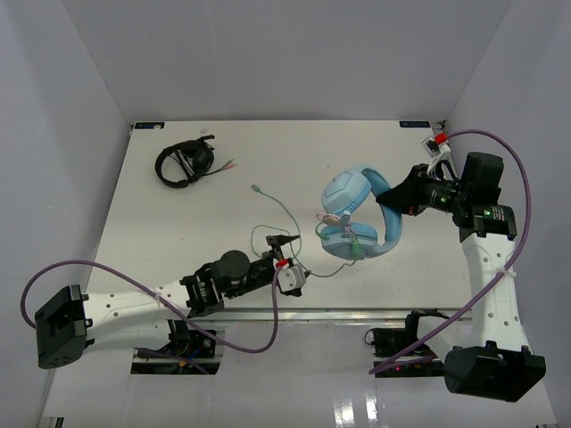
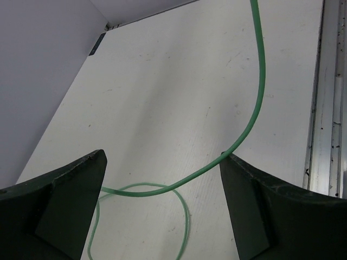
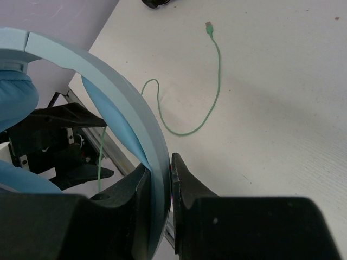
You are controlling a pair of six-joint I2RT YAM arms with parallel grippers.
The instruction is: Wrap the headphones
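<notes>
Above the table [image 1: 268,152], right of centre in the top view, the headphones [image 1: 357,214] are being held with their long axis running far to near. The cups are facing left and the band is bulging right, where your right gripper [image 1: 397,201] is pinching it. The cable [image 1: 284,212] is trailing left toward your left gripper [image 1: 293,259]. Black headphones [image 1: 185,163] are lying well apart, far left.

In the left wrist view, your left gripper [image 2: 162,162] is standing wide, gripping nothing. The cable [image 2: 260,92] is crossing between its fingers [image 2: 70,195].

In the right wrist view, your right gripper [image 3: 172,173] is clamping narrowly on the headphones' [image 3: 119,92] band. The cable [image 3: 214,103] is snaking across the table beyond.
</notes>
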